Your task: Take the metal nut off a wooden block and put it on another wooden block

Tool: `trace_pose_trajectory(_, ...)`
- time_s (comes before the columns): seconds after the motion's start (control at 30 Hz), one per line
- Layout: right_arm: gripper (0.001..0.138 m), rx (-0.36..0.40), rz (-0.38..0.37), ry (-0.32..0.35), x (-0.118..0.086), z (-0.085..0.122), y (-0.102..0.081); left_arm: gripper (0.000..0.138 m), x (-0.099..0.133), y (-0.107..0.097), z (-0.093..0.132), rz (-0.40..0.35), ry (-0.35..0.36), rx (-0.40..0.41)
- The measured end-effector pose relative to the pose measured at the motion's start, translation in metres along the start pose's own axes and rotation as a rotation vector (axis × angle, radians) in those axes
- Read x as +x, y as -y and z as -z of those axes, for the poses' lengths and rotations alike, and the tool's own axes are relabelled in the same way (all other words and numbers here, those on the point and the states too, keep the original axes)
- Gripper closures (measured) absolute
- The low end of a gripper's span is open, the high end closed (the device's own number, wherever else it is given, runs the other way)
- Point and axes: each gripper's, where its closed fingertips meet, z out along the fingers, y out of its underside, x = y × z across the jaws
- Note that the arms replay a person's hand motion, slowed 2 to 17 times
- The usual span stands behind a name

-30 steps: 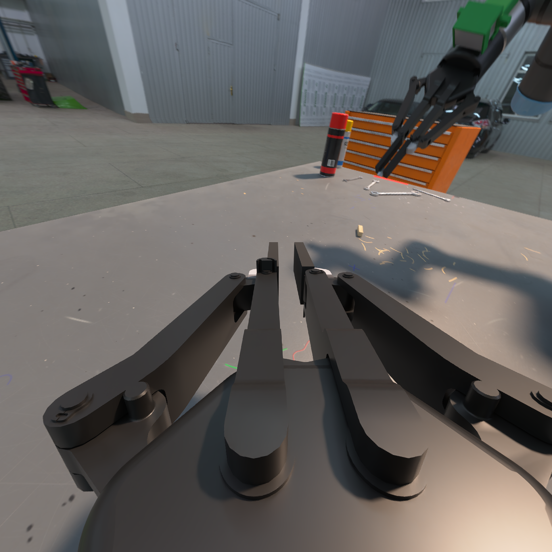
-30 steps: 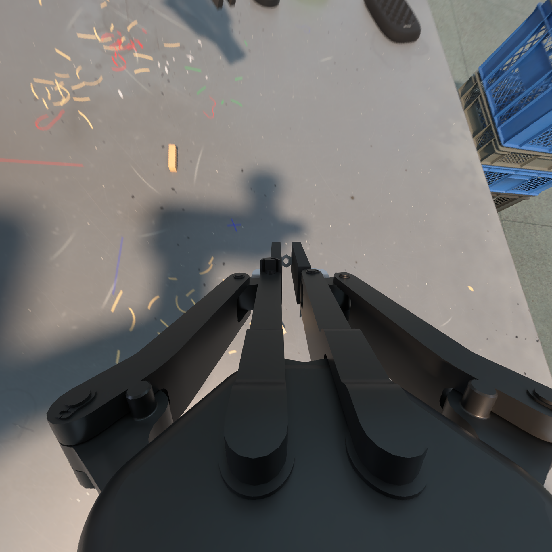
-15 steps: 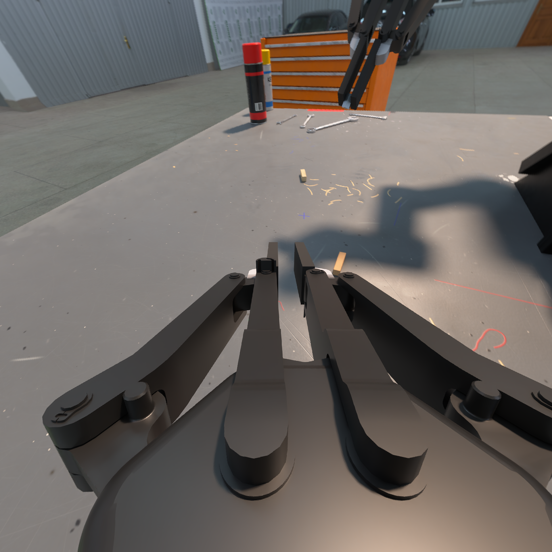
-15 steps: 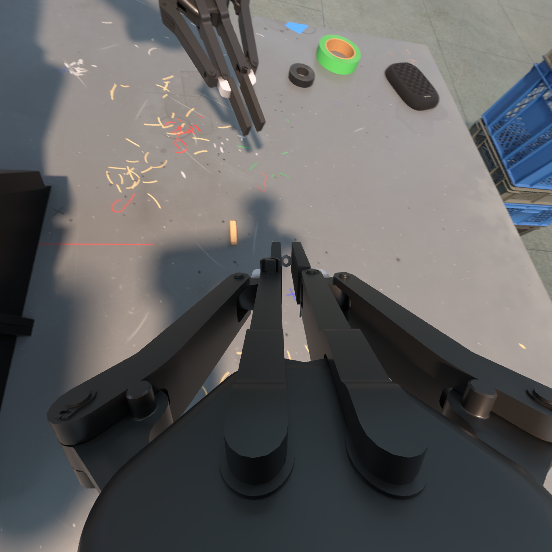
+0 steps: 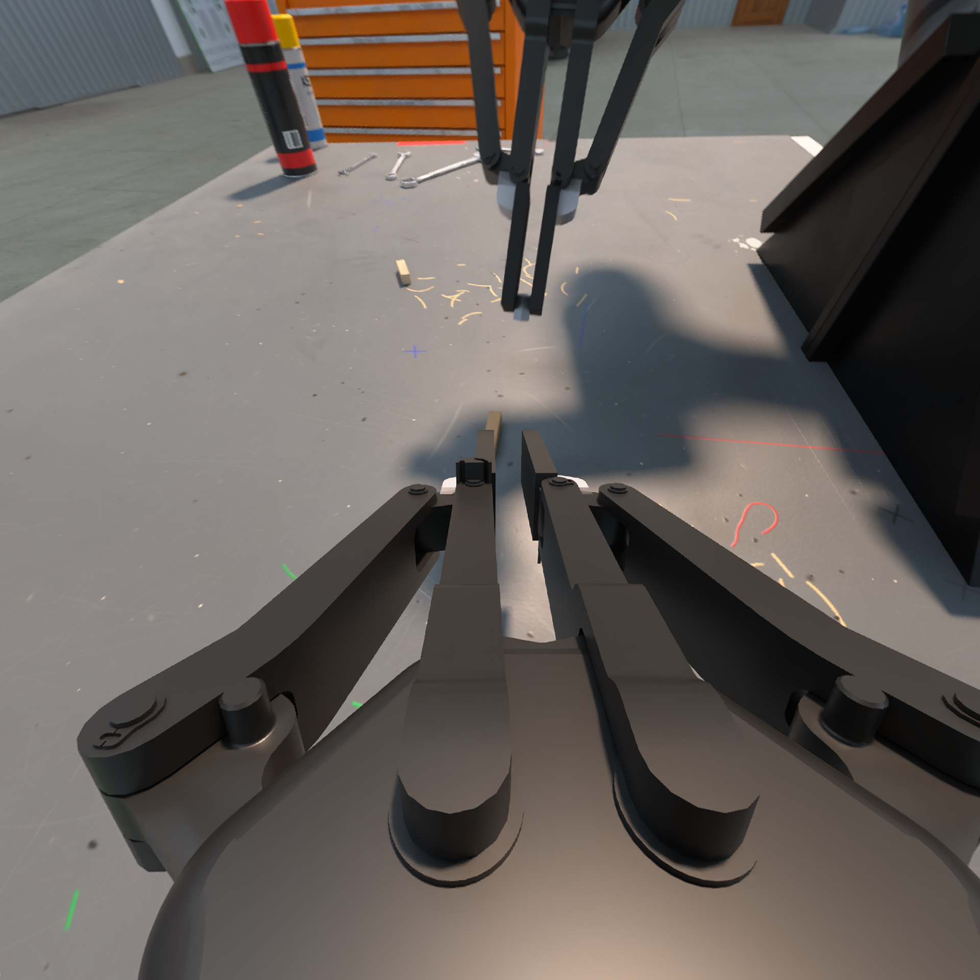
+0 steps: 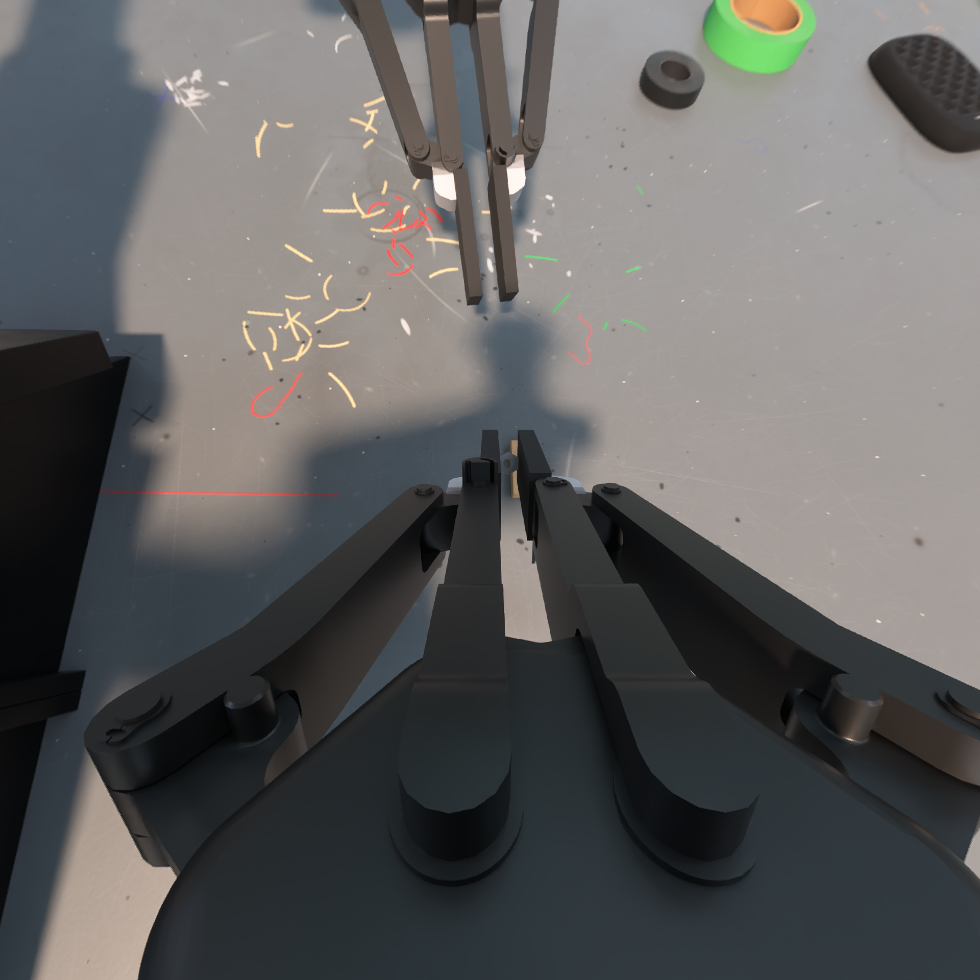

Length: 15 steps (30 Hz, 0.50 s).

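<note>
the right gripper [image 6: 508, 448] pinches the small, dull-silver metal nut [image 6: 507, 462] between its flat black fingertips, held in the air above a slim pale wooden block [image 6: 513, 477] that lies on the scuffed grey table [image 6: 742, 424]; a second squarish wooden block [image 5: 403, 272] sits farther off beside curled yellow shavings [image 5: 461, 297]. the left gripper [image 5: 508, 451] hangs nearly closed on nothing, only a narrow gap between its matte fingers. around them stand a glossy red-and-black spray can [image 5: 276, 90], an orange ribbed drawer cabinet [image 5: 397, 69], thin steel wrenches [image 5: 424, 172], a green tape roll [image 6: 758, 34], a black rubber ring [image 6: 672, 78] and a black angular housing [image 5: 901, 265] at the table's side.
</note>
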Motion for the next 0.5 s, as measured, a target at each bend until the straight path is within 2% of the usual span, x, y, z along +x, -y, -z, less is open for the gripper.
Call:
trace_pose_trajectory(0.23,0.129,-0.064,0.017,-0.027,-0.003,-0.041,-0.009,0.124,0.014,-0.008,-0.019,-0.024,-0.063,-0.043)
trace_pose_trajectory(0.37,0.129,-0.109,0.034,-0.056,0.004,-0.053,-0.017,0.124,0.017,-0.011,-0.027,-0.025,-0.086,-0.05)
trace_pose_trajectory(0.5,0.129,-0.125,0.038,-0.053,0.007,-0.061,-0.021,0.124,0.017,-0.012,-0.032,-0.02,-0.091,-0.043)
